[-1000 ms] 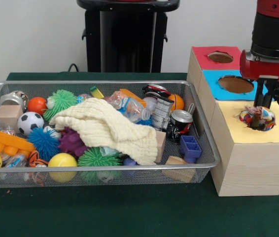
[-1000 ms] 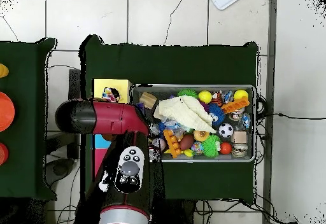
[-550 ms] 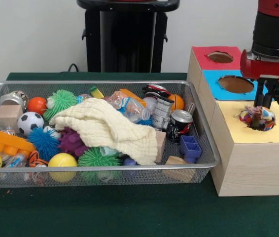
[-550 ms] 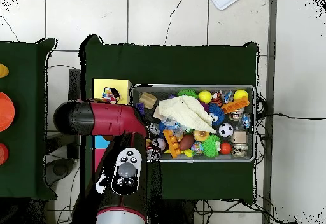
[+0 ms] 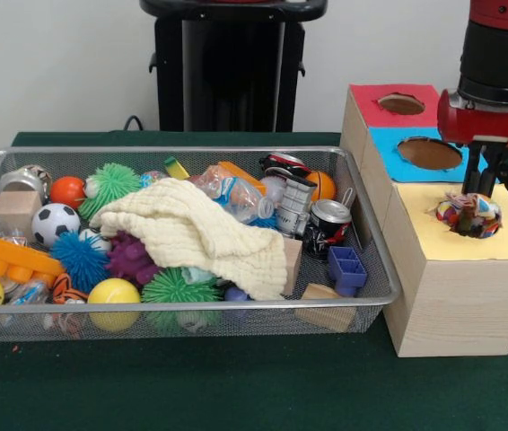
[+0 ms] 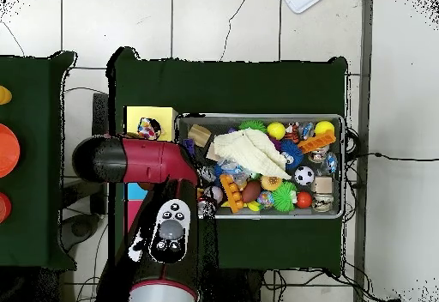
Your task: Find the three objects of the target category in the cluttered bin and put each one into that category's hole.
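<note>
Presently the gripper [image 5: 476, 184] hangs just above the hole in the yellow panel [image 5: 469, 235] of the wooden box [image 5: 451, 296]. Two dark fingers [image 5: 469, 177] show in the front view, pointing straight down, with a narrow gap between them and nothing pinched; they appear slightly spread, their tips just above a multicoloured object [image 5: 469, 214] that sits in the yellow panel's hole, partly sunk below its rim. Whether the tips touch that object cannot be told. In the overhead view the arm covers the gripper, and only the multicoloured object [image 6: 148, 129] shows beside the arm's red housing [image 6: 141, 160].

Behind the fingers lie the blue panel [image 5: 407, 160] and then the red panel [image 5: 375, 112], each with its own hole; both holes look dark and nothing shows in them.

To the side of the fingers, well apart across the box wall, stands the wire bin [image 5: 375, 301] on the green bench [image 5: 236, 386]. A cream cloth [image 5: 196, 229] is draped over the middle of its contents. Around the cloth: a soccer ball [image 5: 54, 222], a blue spiky ball [image 5: 82, 259], a purple spiky ball [image 5: 131, 258], a green spiky ball [image 5: 110, 182], a yellow ball [image 5: 113, 292], an orange toy brick [image 5: 7, 256], a wooden block [image 5: 16, 209], a dark can [image 5: 328, 224] and a blue plastic block [image 5: 348, 268] nearest the box.
</note>
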Controlling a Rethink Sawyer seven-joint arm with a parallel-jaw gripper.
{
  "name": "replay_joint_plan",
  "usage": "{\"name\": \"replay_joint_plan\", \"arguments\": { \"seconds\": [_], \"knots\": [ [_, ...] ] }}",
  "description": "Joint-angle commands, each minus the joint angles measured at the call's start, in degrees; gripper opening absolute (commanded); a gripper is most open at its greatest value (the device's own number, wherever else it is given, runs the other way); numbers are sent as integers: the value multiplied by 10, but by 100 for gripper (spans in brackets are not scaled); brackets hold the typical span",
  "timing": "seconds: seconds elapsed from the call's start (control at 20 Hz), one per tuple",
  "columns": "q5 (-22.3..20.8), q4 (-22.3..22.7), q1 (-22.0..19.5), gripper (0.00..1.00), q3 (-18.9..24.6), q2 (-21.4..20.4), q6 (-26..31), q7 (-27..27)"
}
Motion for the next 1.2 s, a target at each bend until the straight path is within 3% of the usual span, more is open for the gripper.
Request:
{"name": "replay_joint_plan", "arguments": {
  "seconds": [0.05, 0.75, 1.2],
  "knots": [
    [-7, 49, 5, 0, 10, 15, 39, 104],
    [-15, 29, 15, 0, -11, -50, 156, 98],
    [-38, -1, 3, 0, -15, -10, 105, 70]
  ]
}}
